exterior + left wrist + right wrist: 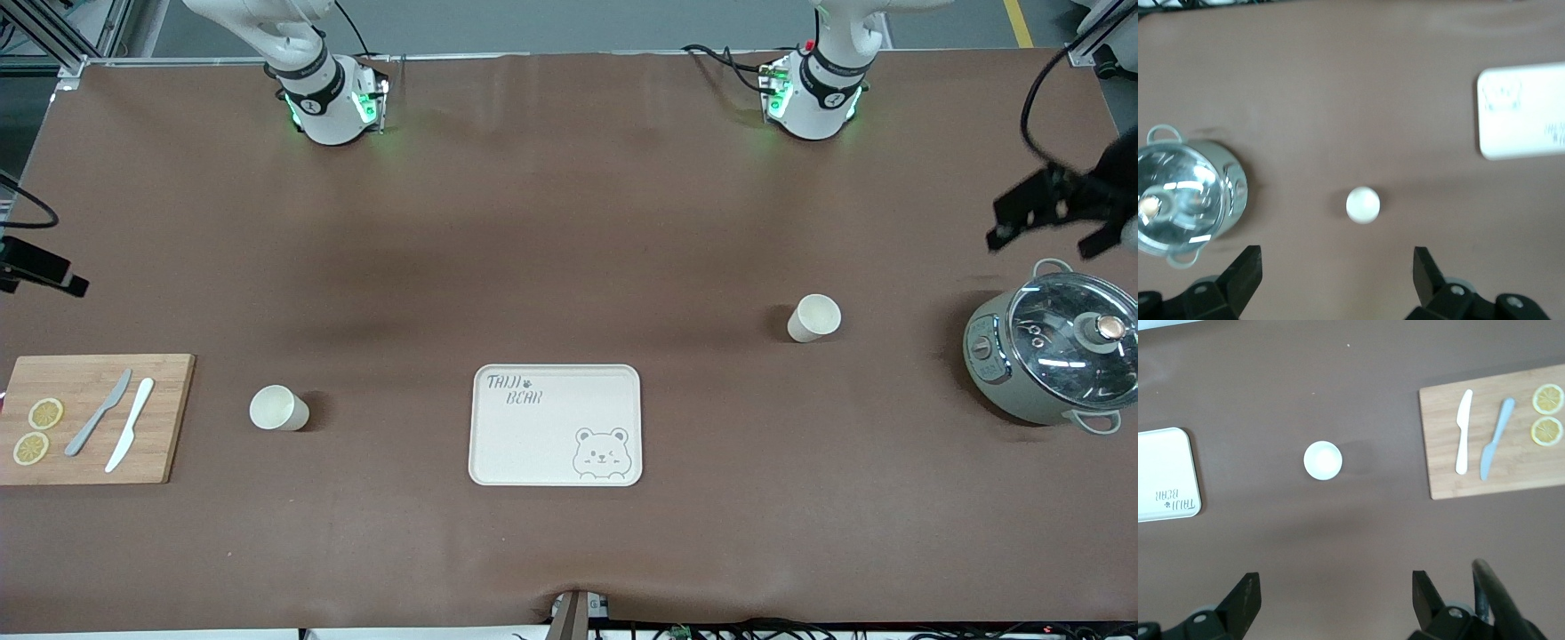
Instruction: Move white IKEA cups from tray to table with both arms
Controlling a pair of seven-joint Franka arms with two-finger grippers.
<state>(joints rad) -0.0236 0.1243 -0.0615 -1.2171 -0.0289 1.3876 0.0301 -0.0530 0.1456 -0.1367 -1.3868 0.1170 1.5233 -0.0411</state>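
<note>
Two white IKEA cups stand upright on the brown table, one on each side of the cream bear tray (533,444). One cup (813,317) stands toward the left arm's end, farther from the front camera than the tray. My left gripper (1040,247) hangs open and empty high above the table near the pot, and its wrist view shows that cup (1363,204) ahead of its fingertips (1248,263). The other cup (278,408) stands toward the right arm's end. My right gripper (1336,600) is open and empty, high over the table, with that cup (1323,460) in its view.
A grey electric pot (1058,356) with a glass lid stands at the left arm's end. At the right arm's end lies a wooden cutting board (93,418) with two knives (116,422) and two lemon slices (37,431).
</note>
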